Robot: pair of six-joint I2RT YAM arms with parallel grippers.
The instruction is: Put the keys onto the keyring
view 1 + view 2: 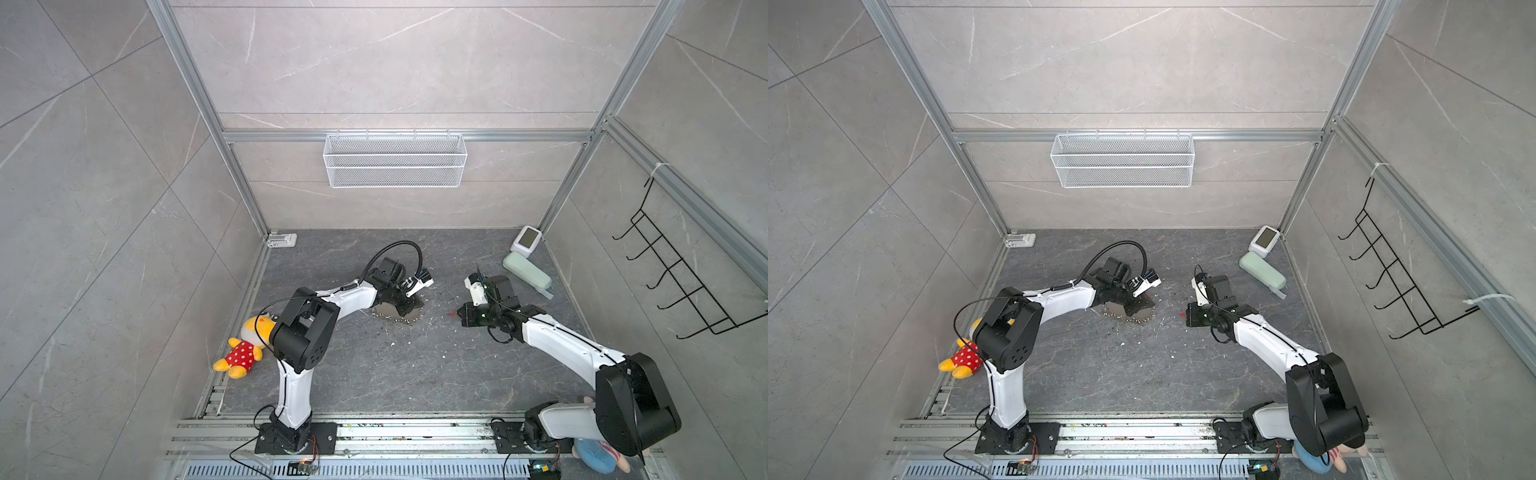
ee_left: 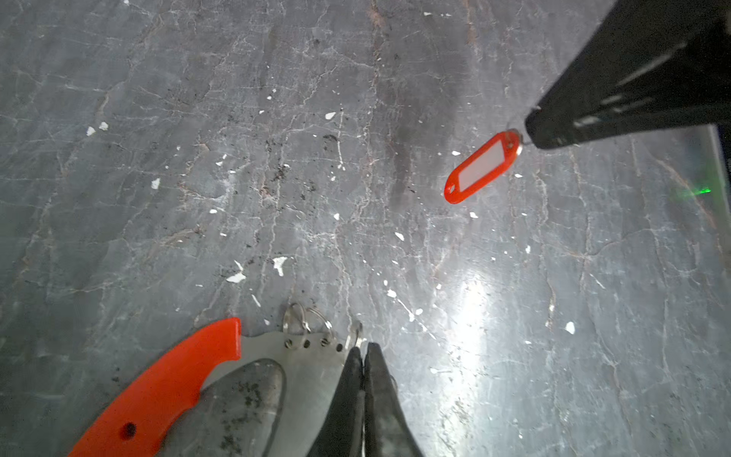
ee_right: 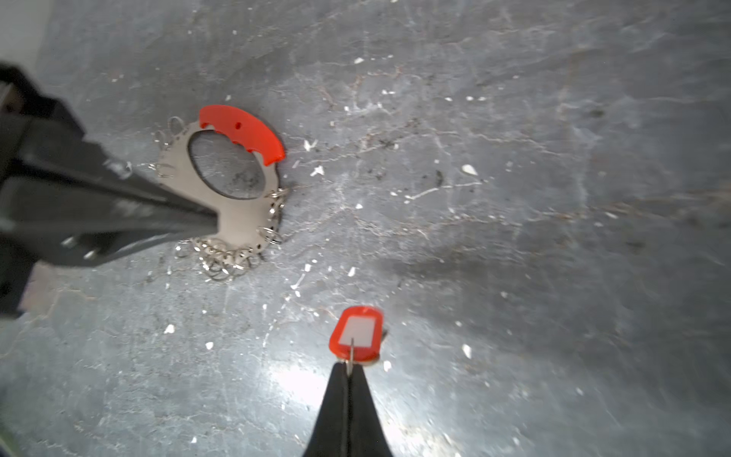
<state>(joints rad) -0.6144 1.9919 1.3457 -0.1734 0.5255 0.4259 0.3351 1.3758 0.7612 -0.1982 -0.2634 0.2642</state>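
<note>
Jaws of the right gripper [image 3: 348, 370] are pressed together on the thin wire ring of the keys [image 3: 358, 334], red tag jutting past the tips. It is well apart from the keyring [image 3: 237, 221], where the left gripper [image 2: 362, 348] hovers above, closed on nothing. Beneath lies a dark marbled tabletop [image 3: 514, 198] flecked with white chips, walled by pale tiles [image 1: 395, 62]; a wire basket [image 1: 395, 160], plush toy [image 1: 245, 349], green case [image 1: 525, 270] and hook rack [image 1: 673, 274] sit around, and the left arm [image 1: 353, 297] hides most of the keyring in both top views.
</note>
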